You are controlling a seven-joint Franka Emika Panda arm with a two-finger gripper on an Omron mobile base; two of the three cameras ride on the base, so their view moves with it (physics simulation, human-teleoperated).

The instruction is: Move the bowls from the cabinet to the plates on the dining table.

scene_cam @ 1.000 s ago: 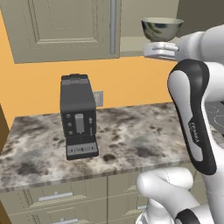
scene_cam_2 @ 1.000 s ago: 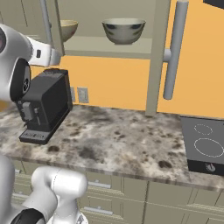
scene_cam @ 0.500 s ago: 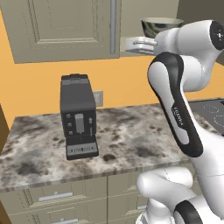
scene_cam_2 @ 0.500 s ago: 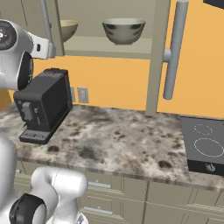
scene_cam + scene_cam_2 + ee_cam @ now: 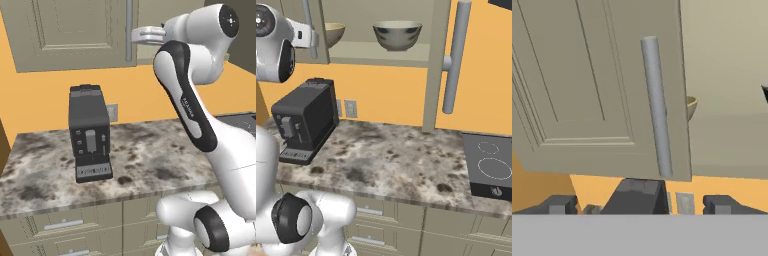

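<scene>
Gripper [image 5: 639,202] released, fingers spread, facing the cabinet door's bar handle [image 5: 657,105] at frame centre; olive-tan bowl [image 5: 691,106] seemingly peeks from behind the door.

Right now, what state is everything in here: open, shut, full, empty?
Cabinet: open, left door partly across it.
Olive-tan bowl: upright on the shelf.
Grey bowl: upright on the shelf, looks empty.
Gripper: open, holding nothing.
Coffee machine: upright on the counter.
</scene>
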